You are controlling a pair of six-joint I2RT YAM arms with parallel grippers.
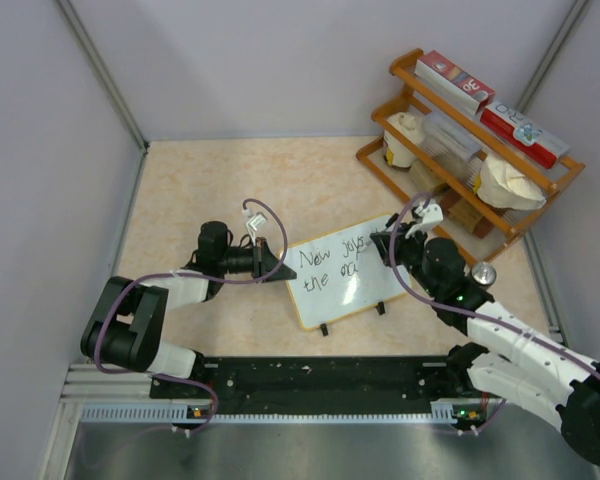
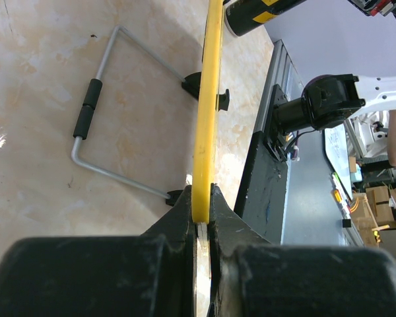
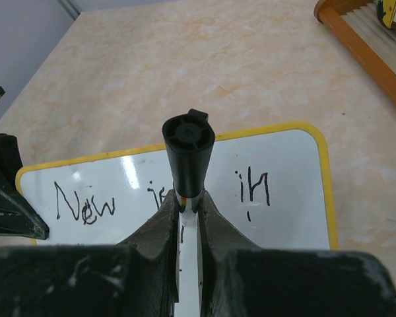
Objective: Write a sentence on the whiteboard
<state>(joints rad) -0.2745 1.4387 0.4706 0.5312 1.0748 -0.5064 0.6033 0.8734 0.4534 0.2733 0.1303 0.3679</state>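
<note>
The whiteboard [image 1: 332, 300] sits near the middle of the table, a little toward 3 o'clock. It leans back on a thin wire stand [image 2: 86, 119] and two small black feet [image 1: 323, 329].

The left gripper [image 1: 270, 262] is at the board's 9 o'clock edge. Its jaws are pinched tight on the yellow frame. The right gripper [image 1: 395, 243] hangs over the board's 2 o'clock corner. Its jaws are squeezed on a black marker [image 3: 188, 148], with the cap end sticking up.

The board looks thin, light and stiff. Its white face is shiny and likely slippery, and wet ink on it would smear with a touch. So the frame edge seems the best place to hold it, just where the left gripper has it. Because it is so light and only leans on wire, a hard push from the marker could make it slide or tip. A firm hold at the edge should help.

There is writing on the board. The top line starts with "New", and the next word looks like "joys". The second line starts with "the", and the word after it is too small to read.

At 2 o'clock on the table stands a wooden shelf [image 1: 560, 185] with boxes. One red box [image 1: 520, 132] has big round letters, but they cannot be read for sure.
</note>
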